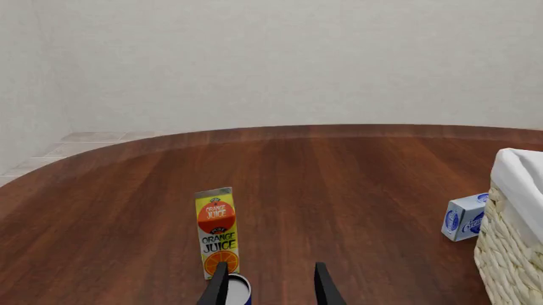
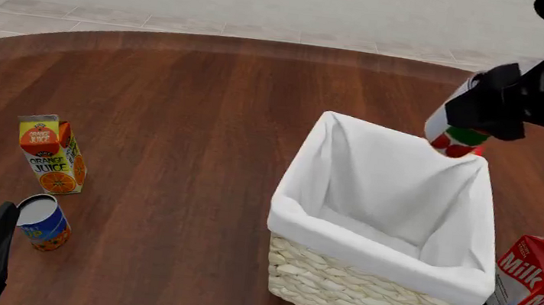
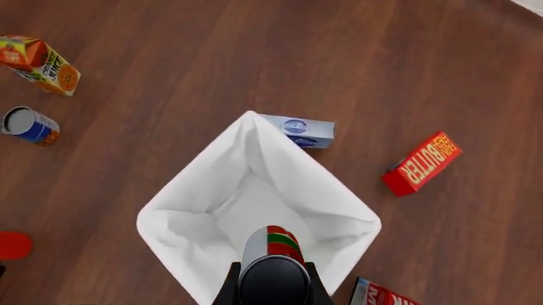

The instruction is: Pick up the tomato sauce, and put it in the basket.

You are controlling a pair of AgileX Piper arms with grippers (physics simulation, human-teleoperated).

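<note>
The right gripper (image 2: 461, 116) was seen clamped on the tomato sauce (image 2: 456, 126), w/ the can tilted and held in the air over the far right corner of the basket (image 2: 380, 251). In the right wrist view the can (image 3: 273, 264) was pinned between the two fingers and was lined up above the white liner, near one corner of the basket opening (image 3: 182, 213). No contact between can and basket was visible; whether the can's lower end had dipped below rim level could not be told.

Task status, as judged: pick-up was done and carry to the basket was approx. complete. Left to do: lowering or centring over the opening, release of the can, and withdrawal of the arm. The can was not yet inside the basket.

The left gripper (image 1: 269, 284) was seen w/ fingers spread and nothing held between them, low over the table well to the left of the basket. It was just beside the blue-and-orange can (image 2: 42, 222), w/ the orange juice carton (image 2: 51, 153) a little beyond that; neither is a task item.

Other items noted rel. to the basket: a milk carton (image 2: 538, 284) just beside its near right side, a small blue-and-white carton (image 3: 299, 131) close behind its far corner, and a red butter box (image 3: 421, 162) lying apart on the table.
</note>
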